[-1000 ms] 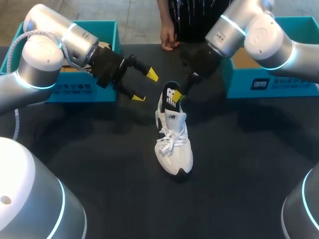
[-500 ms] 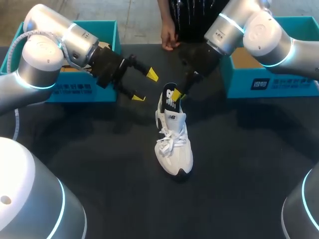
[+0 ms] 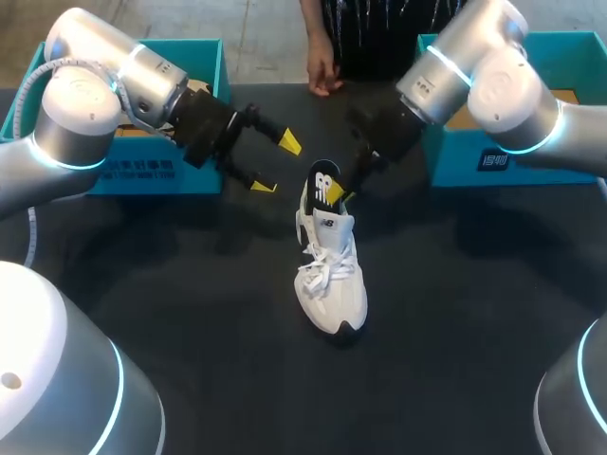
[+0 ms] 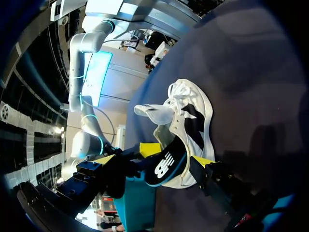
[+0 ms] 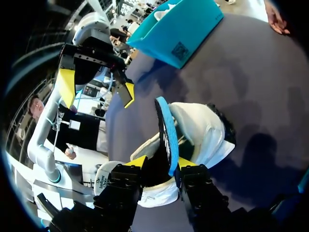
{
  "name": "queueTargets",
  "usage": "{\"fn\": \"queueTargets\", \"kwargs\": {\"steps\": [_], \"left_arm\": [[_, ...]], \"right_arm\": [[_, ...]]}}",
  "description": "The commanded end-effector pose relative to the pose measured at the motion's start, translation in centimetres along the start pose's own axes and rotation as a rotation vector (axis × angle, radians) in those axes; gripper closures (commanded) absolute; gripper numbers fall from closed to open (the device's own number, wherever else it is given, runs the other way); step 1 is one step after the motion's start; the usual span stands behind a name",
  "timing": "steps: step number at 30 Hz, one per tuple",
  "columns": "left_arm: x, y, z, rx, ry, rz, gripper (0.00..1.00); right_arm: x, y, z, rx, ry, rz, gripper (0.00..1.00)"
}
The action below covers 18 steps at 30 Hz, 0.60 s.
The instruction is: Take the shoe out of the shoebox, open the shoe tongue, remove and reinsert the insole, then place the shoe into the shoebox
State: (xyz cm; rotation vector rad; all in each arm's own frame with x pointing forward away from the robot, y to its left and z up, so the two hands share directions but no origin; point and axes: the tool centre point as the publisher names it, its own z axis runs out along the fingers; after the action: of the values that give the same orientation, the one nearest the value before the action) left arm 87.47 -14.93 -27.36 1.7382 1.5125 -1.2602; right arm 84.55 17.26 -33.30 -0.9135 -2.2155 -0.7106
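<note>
Right gripper (image 5: 162,163) angles down, apparently pinching the upright insole (image 5: 166,128) in the shoe (image 3: 330,280); left gripper (image 3: 276,165) hovers wide open nearby.

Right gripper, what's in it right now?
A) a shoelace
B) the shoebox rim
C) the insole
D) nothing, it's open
C: the right gripper has its yellow tips on either side of the black insole, which stands up out of the white shoe. The left gripper hangs open beside the shoe, holding nothing.
</note>
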Motion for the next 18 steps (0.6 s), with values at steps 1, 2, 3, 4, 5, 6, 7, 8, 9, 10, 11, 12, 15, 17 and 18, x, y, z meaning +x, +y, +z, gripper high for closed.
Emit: {"fn": "queueTargets", "kwargs": {"steps": [1,2,3,4,5,6,7,8,9,10,11,12,15,17,18], "left_arm": [[0.0,-0.1,0.0,-0.003,0.003,0.001,0.00],[0.0,-0.1,0.0,-0.003,0.003,0.001,0.00],[0.0,-0.1,0.0,-0.003,0.003,0.001,0.00],[0.0,-0.1,0.0,-0.003,0.003,0.001,0.00],[0.0,-0.1,0.0,-0.003,0.003,0.001,0.00],[0.0,-0.1,0.0,-0.003,0.003,0.001,0.00],[0.0,-0.1,0.0,-0.003,0.003,0.001,0.00],[0.0,-0.1,0.0,-0.003,0.003,0.001,0.00],[0.0,-0.1,0.0,-0.003,0.003,0.001,0.00],[0.0,-0.1,0.0,-0.003,0.003,0.001,0.00],[0.0,-0.1,0.0,-0.003,0.003,0.001,0.00],[0.0,-0.1,0.0,-0.003,0.003,0.001,0.00],[0.0,-0.1,0.0,-0.003,0.003,0.001,0.00],[0.0,-0.1,0.0,-0.003,0.003,0.001,0.00],[0.0,-0.1,0.0,-0.003,0.003,0.001,0.00]], "right_arm": [[0.2,-0.6,0.7,-0.023,0.000,0.003,0.67],[0.2,-0.7,0.9,-0.027,0.005,0.005,0.67],[0.2,-0.7,1.1,-0.027,0.007,0.007,0.67],[0.1,-0.7,1.3,-0.028,0.013,0.010,0.68],[0.0,-0.8,1.5,-0.028,0.016,0.012,0.68],[-0.1,-0.8,1.7,-0.029,0.019,0.014,0.69],[-0.1,-0.8,1.7,-0.029,0.020,0.014,0.70],[-0.1,-0.8,1.8,-0.032,0.021,0.016,0.71],[-0.2,-0.9,1.8,-0.035,0.021,0.018,0.74],[-0.2,-0.9,1.9,-0.037,0.020,0.019,0.78],[-0.3,-0.9,1.9,-0.039,0.021,0.021,0.82],[-0.3,-0.9,1.9,-0.039,0.021,0.022,0.83],[-0.6,-0.7,1.9,-0.015,0.030,0.022,0.96],[-0.8,-0.5,1.9,0.008,0.036,0.022,1.00],[-0.8,-0.5,2.0,0.023,0.041,0.026,1.00]]}}
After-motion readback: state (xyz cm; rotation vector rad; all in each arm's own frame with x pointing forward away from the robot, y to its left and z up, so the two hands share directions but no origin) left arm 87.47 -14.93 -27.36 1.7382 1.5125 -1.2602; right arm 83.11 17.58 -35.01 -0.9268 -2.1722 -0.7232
